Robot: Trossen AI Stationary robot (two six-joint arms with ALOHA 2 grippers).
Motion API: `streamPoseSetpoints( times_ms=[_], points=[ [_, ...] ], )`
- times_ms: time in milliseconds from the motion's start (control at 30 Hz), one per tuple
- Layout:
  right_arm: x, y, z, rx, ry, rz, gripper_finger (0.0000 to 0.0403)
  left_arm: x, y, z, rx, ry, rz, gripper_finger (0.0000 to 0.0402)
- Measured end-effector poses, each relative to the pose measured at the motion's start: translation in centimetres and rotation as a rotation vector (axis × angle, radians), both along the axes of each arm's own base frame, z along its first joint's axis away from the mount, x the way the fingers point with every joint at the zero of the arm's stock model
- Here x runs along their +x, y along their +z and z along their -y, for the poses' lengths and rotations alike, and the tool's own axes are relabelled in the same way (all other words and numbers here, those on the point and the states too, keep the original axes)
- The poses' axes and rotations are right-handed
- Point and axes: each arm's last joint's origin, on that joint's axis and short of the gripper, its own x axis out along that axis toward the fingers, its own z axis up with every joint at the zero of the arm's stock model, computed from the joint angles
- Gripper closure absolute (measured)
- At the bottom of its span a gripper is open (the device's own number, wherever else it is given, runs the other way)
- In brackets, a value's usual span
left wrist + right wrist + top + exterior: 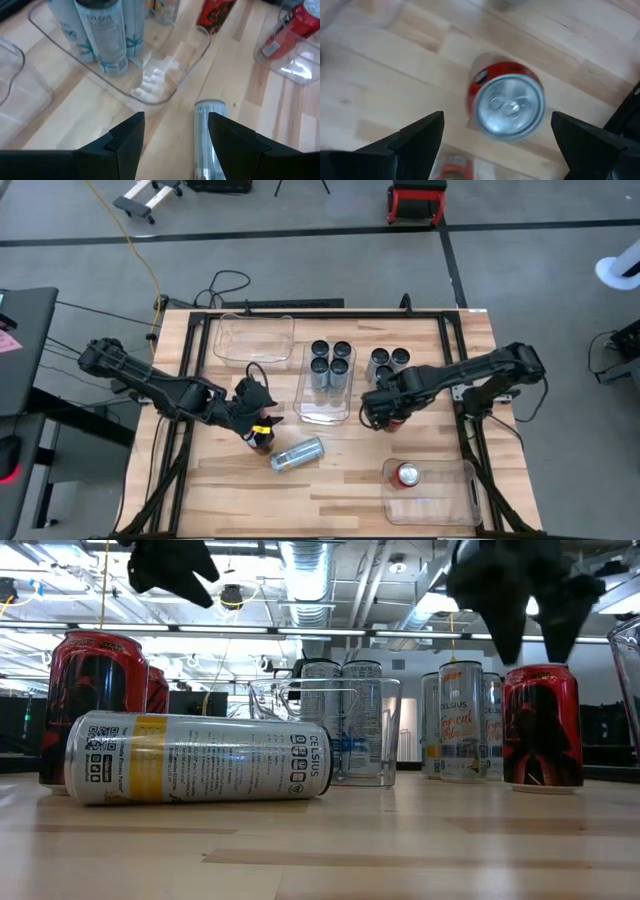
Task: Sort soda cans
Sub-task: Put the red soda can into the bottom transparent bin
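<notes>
**Cans partly sorted, one lying loose, both grippers over red cans**

Nearest the low camera, a silver can (195,757) lies on its side on bare wood toward the front of the table (340,490), touching no bin.

- Middle bin (326,408): four silver-grey cans (330,358) upright at its far end; near end bare.
- Front right bin (432,490): one red can (407,474) upright at its left end.
- Far left bin (253,338): nothing seen in it.
- Loose cans (388,360) stand just right of the middle bin; colours hard to tell from above, some look pale in the low view.

Left gripper (257,423) hangs above an upright red can (262,442) beside the lying one, fingers (125,137) partly apart, gripping nothing visible. Right gripper (385,412) sits over another upright red can (507,105), fingers spread wide and clear of it on both sides.

Open wood runs along the front edge between the lying can and the front right bin.
</notes>
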Motion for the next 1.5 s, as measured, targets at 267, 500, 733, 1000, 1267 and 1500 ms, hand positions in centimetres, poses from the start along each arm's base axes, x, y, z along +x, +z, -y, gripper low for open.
streamPoseSetpoints(
  times_ms=[267,500,733,1000,1267,1500],
  points=[
    [0.1,-2.9,1.1,0.026,-0.011,-0.004,0.0020,-0.9,-2.2,1.3,-0.040,0.005,-0.027,0.0188],
    [0.6,-4.1,1.3,0.043,0.003,0.064,0.0032,-2.0,-4.5,2.2,-0.089,0.035,-0.071,0.0188],
    [0.4,-4.3,1.4,0.038,0.007,0.053,0.0121,-3.2,-5.2,3.9,-0.143,0.047,-0.056,0.0188],
    [-0.2,-0.6,-0.1,0.006,0.009,0.128,0.0125,-4.1,-5.0,4.9,-0.096,0.098,0.039,0.0188],
    [-3.9,6.8,-3.8,-0.012,0.044,0.181,0.0125,-3.8,-4.8,4.7,-0.027,0.119,0.088,0.0188],
    [-7.2,11.1,-7.5,0.041,0.122,0.279,0.0125,-3.5,-4.6,4.6,-0.024,0.121,0.114,0.0188]
  ],
)
